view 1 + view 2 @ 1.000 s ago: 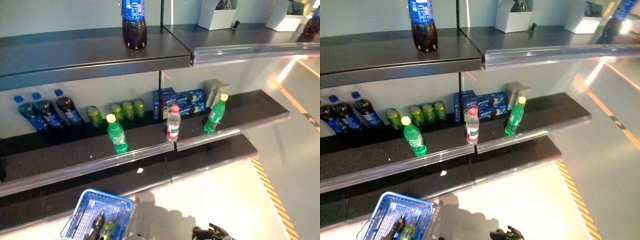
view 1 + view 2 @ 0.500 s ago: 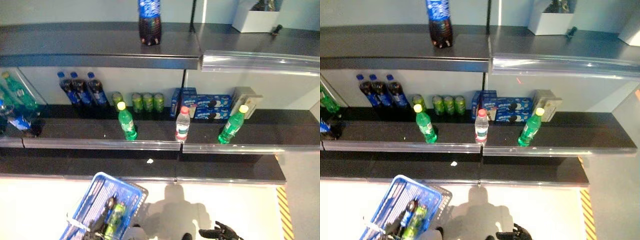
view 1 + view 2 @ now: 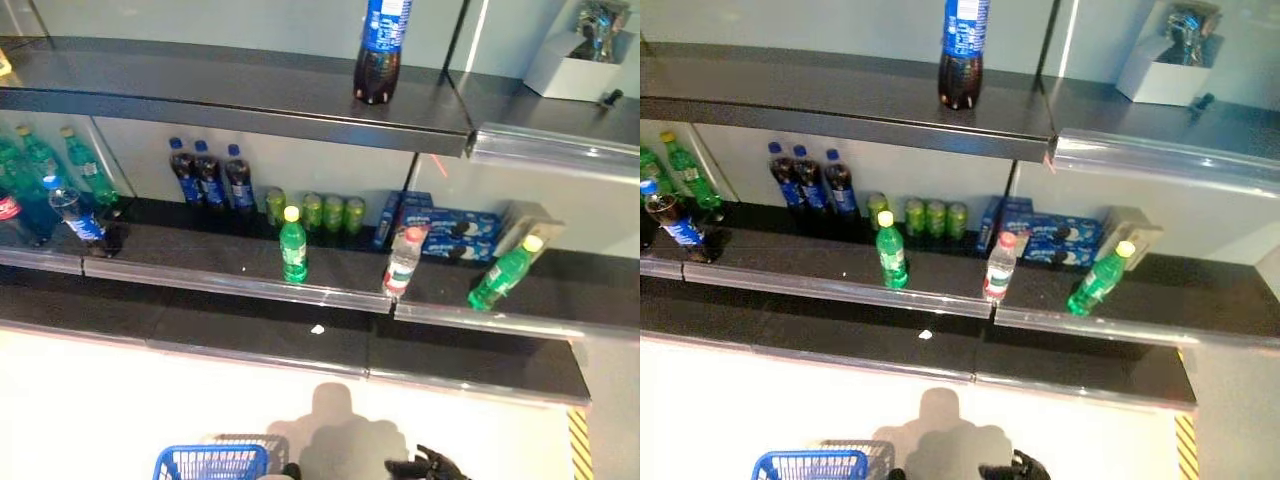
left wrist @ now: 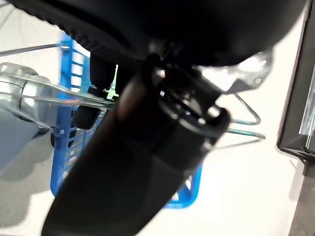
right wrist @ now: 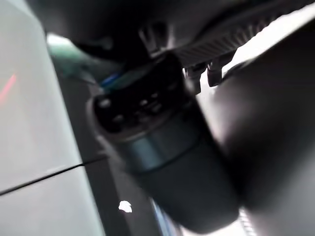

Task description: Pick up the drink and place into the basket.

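Drinks stand on the middle shelf [image 3: 200,270]: a green bottle [image 3: 293,245], a clear bottle with a red cap [image 3: 403,262] and a tilted green bottle [image 3: 505,272] at the front, with dark cola bottles [image 3: 208,176] and green cans [image 3: 330,212] behind. A large cola bottle [image 3: 381,50] stands on the top shelf. The blue basket [image 3: 212,463] hangs low at the bottom edge. My left hand [image 4: 162,123] is shut on its wire handles [image 4: 54,98]. Dark and green drinks [image 4: 101,73] lie in it. My right hand [image 3: 428,466] is low, open and empty, far below the shelves.
Blue biscuit boxes [image 3: 440,220] and a grey box [image 3: 520,222] sit at the back right of the middle shelf. More bottles [image 3: 40,190] stand at the far left. A white box [image 3: 580,65] is on the top shelf. A white scrap [image 3: 317,329] lies on the low shelf.
The whole picture has shifted: the camera has swung left and up, so the shelves sit further right and just the basket's rim shows. The hands stay low.
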Available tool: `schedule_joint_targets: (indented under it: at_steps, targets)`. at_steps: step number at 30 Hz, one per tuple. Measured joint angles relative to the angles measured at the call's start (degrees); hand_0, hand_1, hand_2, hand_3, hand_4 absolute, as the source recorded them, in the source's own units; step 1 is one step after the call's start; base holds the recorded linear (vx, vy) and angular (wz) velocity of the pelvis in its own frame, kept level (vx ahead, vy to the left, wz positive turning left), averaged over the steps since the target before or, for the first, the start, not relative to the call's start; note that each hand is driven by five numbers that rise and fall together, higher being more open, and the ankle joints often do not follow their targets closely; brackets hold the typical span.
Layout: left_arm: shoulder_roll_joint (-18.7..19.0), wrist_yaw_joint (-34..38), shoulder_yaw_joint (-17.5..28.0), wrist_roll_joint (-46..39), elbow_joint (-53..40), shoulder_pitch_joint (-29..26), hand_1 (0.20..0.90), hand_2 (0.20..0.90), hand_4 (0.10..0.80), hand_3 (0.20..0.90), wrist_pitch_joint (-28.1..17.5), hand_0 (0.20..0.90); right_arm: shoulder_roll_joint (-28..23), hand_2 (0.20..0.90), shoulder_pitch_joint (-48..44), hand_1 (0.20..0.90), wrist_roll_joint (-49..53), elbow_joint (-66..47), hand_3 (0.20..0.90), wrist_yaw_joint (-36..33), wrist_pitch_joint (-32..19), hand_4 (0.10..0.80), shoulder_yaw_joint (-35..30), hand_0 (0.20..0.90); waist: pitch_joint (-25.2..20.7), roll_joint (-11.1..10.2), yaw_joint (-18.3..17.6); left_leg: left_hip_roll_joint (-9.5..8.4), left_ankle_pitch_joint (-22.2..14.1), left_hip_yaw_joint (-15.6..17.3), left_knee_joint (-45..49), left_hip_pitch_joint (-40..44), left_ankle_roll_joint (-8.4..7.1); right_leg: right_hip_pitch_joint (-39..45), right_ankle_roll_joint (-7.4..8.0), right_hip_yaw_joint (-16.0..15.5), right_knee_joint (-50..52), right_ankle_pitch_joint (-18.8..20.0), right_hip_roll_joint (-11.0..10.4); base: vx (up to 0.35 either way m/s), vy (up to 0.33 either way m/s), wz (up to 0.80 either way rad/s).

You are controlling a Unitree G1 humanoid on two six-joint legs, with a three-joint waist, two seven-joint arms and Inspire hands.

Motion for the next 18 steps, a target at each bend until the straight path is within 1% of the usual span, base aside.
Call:
schedule_joint_targets:
  at_steps: [1, 2, 3, 4, 5, 6, 7, 8, 9, 10, 11, 12, 13, 15, 18]
  targets:
    - [0.5, 0.2, -0.42, -0.11, -0.53, -0.17, 0.3, 0.3, 0.1, 0.2, 0.04, 0.3, 0.01, 0.9, 0.17, 0.9, -0.06, -0.67, 0.9, -0.26, 0.01, 0.8, 0.17, 0.9, -0.04, -0.27, -0.48, 0.0, 0.1, 1.17, 0.17, -0.27, 0.02, 0.13, -0.85, 0.04, -1.89, -0.02, -0.74, 0.011, -0.261, 0.33]
    - [0.73, 0.43, -1.03, -0.41, -0.57, -0.71, 0.3, 0.3, 0.1, 0.2, 0.08, 0.3, -0.04, 0.9, 0.19, 0.9, -0.08, -0.75, 0.9, -0.41, 0.04, 0.8, 0.17, 0.9, -0.04, -0.34, -0.47, 0.01, 0.39, 2.68, 0.08, -0.38, -0.01, 0.1, -0.92, 0.92, -4.15, 0.01, -1.93, 0.048, -0.326, 0.58]
    - [0.77, 0.5, -1.64, -0.49, -0.7, -1.36, 0.3, 0.3, 0.1, 0.2, -0.06, 0.3, -0.17, 0.9, 0.08, 0.9, -0.75, -0.78, 0.9, -0.85, 0.04, 0.8, 0.51, 0.9, -0.08, -0.18, -0.59, 0.1, 0.82, 4.8, 0.02, -0.48, -0.43, -0.34, -0.7, 2.7, -6.17, -0.04, -4.46, 0.068, -0.42, 0.73]
    - [0.92, 0.57, -3.24, -0.56, -1.3, -1.55, 0.3, 0.3, 0.1, 0.2, -0.3, 0.3, -0.73, 0.9, -0.13, 0.9, -1.72, -0.8, 0.9, -1.6, 0.09, 0.8, 1.2, 0.9, -0.11, -0.33, -0.77, -0.07, 1.13, 5.85, 0.17, -1.21, -0.79, 0.1, -0.09, 3.01, -8.48, 1.16, -6.12, 0.063, -0.355, 0.64]
    - [1.04, 0.57, -3.58, -0.57, -1.85, -1.56, 0.3, 0.3, 0.1, 0.2, -0.33, 0.3, -0.96, 0.9, -0.17, 0.9, -2.32, -0.71, 0.9, -1.62, 0.17, 0.8, 1.31, 0.9, -0.06, -0.58, -0.74, -0.21, 1.39, 6.19, 0.06, -1.13, -1.12, 0.27, -0.25, 3.02, -10.01, 2.11, -6.73, 0.061, -0.33, 0.46]
    - [1.17, 0.95, -4.32, -0.63, -3.07, -1.43, 0.3, 0.3, 0.1, 0.2, -0.32, 0.3, -1.13, 0.9, -0.69, 0.9, -3.52, -0.89, 0.9, -1.6, 1.17, 0.8, 1.94, 0.9, 0.17, -0.64, -0.49, 0.78, 2.35, 7.22, -0.52, -0.86, -2.03, 1.08, 1.15, 2.28, -12.93, 4.96, -7.6, 0.075, -0.44, 0.27]
    - [1.18, 1.93, -5.18, -0.43, -3.47, -1.53, 0.3, 0.3, 0.1, 0.2, -0.43, 0.3, -1.48, 0.9, -0.87, 0.9, -4.63, -1.82, 0.9, -1.49, 2.14, 0.8, 3.39, 0.9, 0.25, -0.29, -0.51, 3.11, 2.88, 8.68, -0.73, -0.37, -3.83, 2.65, 0.96, 0.72, -15.42, 7.29, -5.1, 0.06, -0.411, 0.02]
    - [0.91, 2.63, -5.65, -0.37, -4.59, -0.99, 0.3, 0.3, 0.1, 0.2, -0.81, 0.3, -1.94, 0.9, -1.01, 0.9, -5.82, -3.79, 0.9, -1.03, 3.38, 0.8, 3.95, 0.9, 0.8, 0.76, 0.07, 5.24, 3.04, 8.46, -1.32, 0.77, -5.14, 4.1, -0.26, 0.79, -17.61, 7.86, -2.97, 0.04, -0.411, -0.28]
    - [0.59, 3.08, -5.6, -0.44, -6.2, -0.01, 0.3, 0.3, 0.1, 0.2, -1.65, 0.3, -2.84, 0.9, -0.51, 0.9, -6.82, -7.16, 0.9, -0.61, 4.58, 0.8, 5.1, 0.9, 0.76, 1.48, 0.04, 6.63, 2.87, 8.62, -1.16, 1.37, -6.06, 5.31, -1.37, 0.88, -20.07, 8.77, -1.06, 0.008, -0.314, -0.64]
    - [0.29, 3.89, -5.43, -0.52, -7.04, 0.15, 0.3, 0.3, 0.1, 0.2, -2.53, 0.3, -3.54, 0.9, -0.33, 0.9, -7.58, -8.94, 0.9, 0.28, 5.0, 0.8, 5.53, 0.9, 0.48, 2.12, 0.41, 8.02, 2.45, 7.9, -1.21, 1.77, -6.84, 5.52, -2.19, 0.65, -21.17, 9.68, 0.31, 0.003, -0.313, -0.65]
    - [0.32, 4.17, -5.08, -0.55, -7.45, 0.08, 0.3, 0.3, 0.1, 0.2, -3.09, 0.3, -4.0, 0.9, -0.27, 0.9, -7.97, -10.16, 0.9, 0.8, 5.5, 0.8, 5.9, 0.9, 0.23, 2.61, 0.57, 8.94, 2.14, 7.6, -1.02, 2.02, -7.31, 5.93, -2.68, 0.48, -22.32, 10.31, 1.33, -0.007, -0.299, -0.6]
    - [0.52, 4.58, -4.29, -0.62, -7.86, 0.02, 0.3, 0.3, 0.1, 0.2, -3.19, 0.3, -5.05, 0.9, 0.35, 0.9, -7.98, -12.53, 0.9, 1.68, 6.3, 0.8, 6.86, 0.9, -0.33, 3.15, 0.74, 10.16, 1.76, 7.49, -0.34, 1.97, -7.96, 7.09, -3.5, -0.65, -24.1, 11.28, 2.45, -0.029, -0.24, -0.35]
    - [0.6, 4.65, -3.63, -0.6, -8.12, -0.49, 0.3, 0.3, 0.1, 0.2, -3.47, 0.3, -6.32, 0.9, 1.52, 0.9, -7.98, -15.53, 0.9, 2.38, 7.14, 0.8, 7.7, 0.9, -0.37, 3.41, 0.69, 11.21, 1.25, 7.34, 0.58, 1.5, -8.58, 7.78, -3.88, -1.56, -25.03, 11.64, 3.2, -0.042, -0.233, -0.13]
    - [1.59, 4.67, -3.44, 0.11, -9.05, -0.89, 0.3, 0.3, 0.1, 0.2, -3.78, 0.3, -8.04, 0.9, 3.09, 0.9, -7.93, -19.27, 0.9, 3.42, 7.94, 0.8, 8.21, 0.9, -0.55, 3.45, -0.34, 12.53, 1.01, 5.86, 1.11, 0.78, -8.97, 8.74, -4.71, -3.37, -26.21, 11.75, 4.82, -0.044, -0.119, 0.21]
    - [2.11, 4.52, -3.37, 1.4, -9.37, -0.86, 0.3, 0.3, 0.1, 0.2, -3.76, 0.3, -10.24, 0.9, 4.35, 0.9, -7.88, -21.13, 0.9, 3.73, 7.9, 0.8, 8.06, 0.9, -0.56, 3.54, -0.52, 13.19, 1.55, 5.57, 1.02, 0.77, -9.47, 9.26, -4.98, -4.37, -26.58, 11.7, 5.38, -0.018, -0.007, 0.16]
